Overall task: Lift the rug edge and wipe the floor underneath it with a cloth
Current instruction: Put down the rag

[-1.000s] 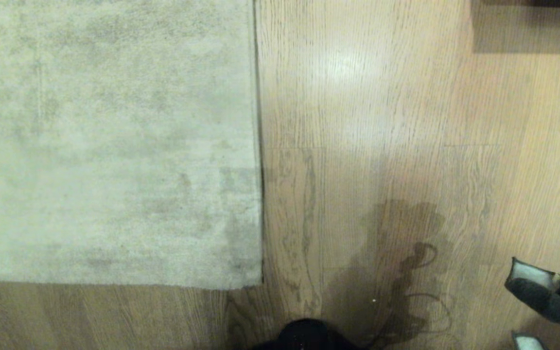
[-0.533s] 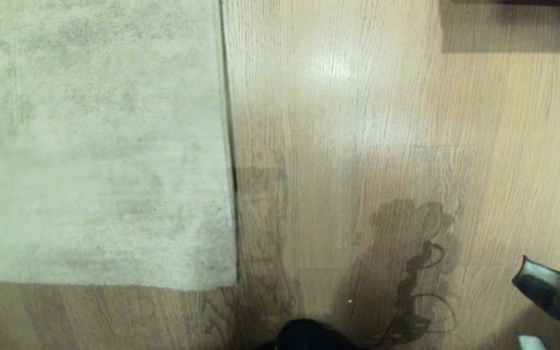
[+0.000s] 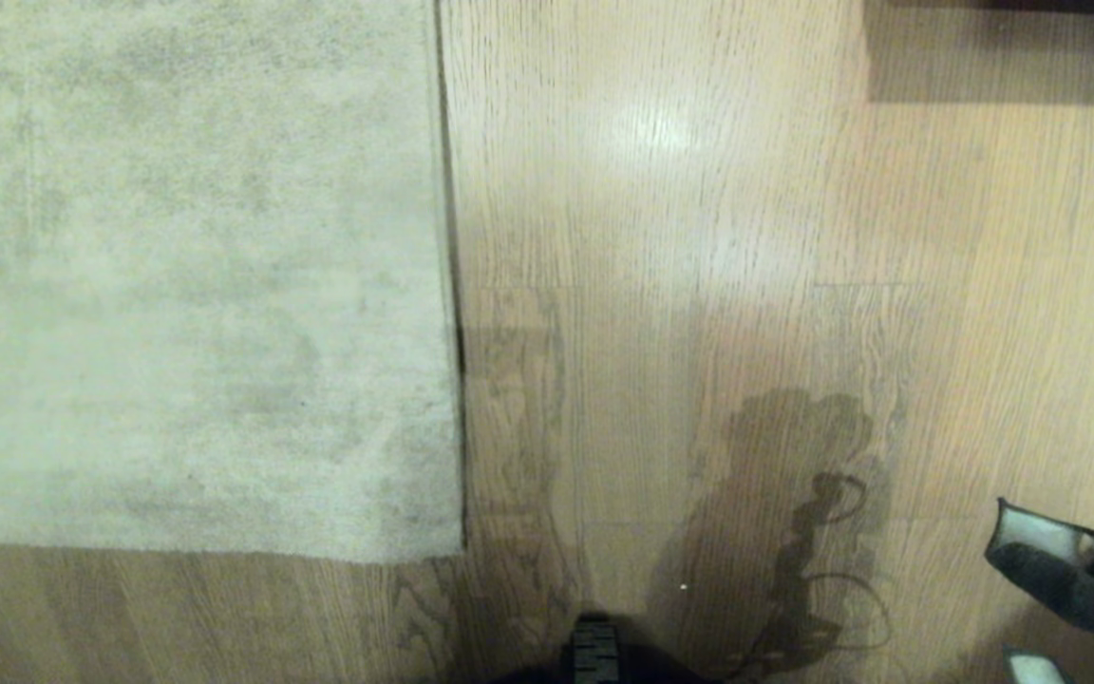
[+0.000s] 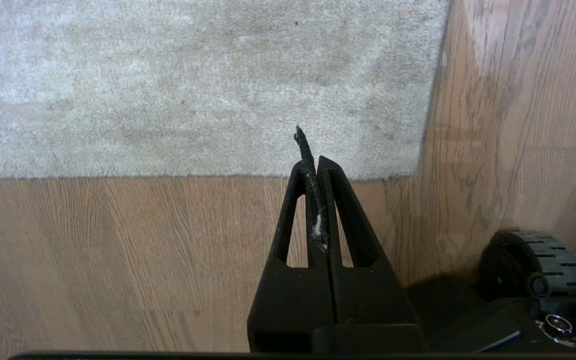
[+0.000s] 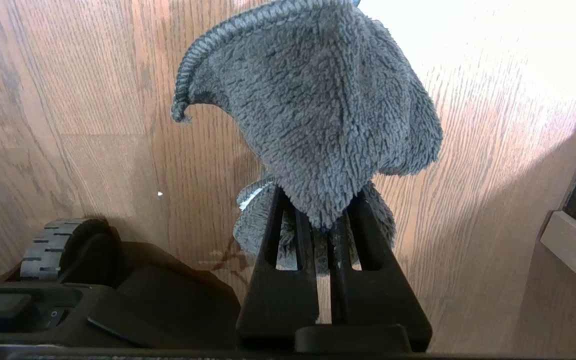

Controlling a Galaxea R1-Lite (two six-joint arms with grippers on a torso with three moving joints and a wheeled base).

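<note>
The rug lay flat on the floor, its corner uncurled. The right gripper, its jaws clamped on the cloth, hung right of the rug and was cut off in the head view. The left gripper, jaws closed and holding a thin black strip, hovered near the corner.

soft overhead glare on the floor; robot's shadow falls forward; head view slightly blurred.
</note>
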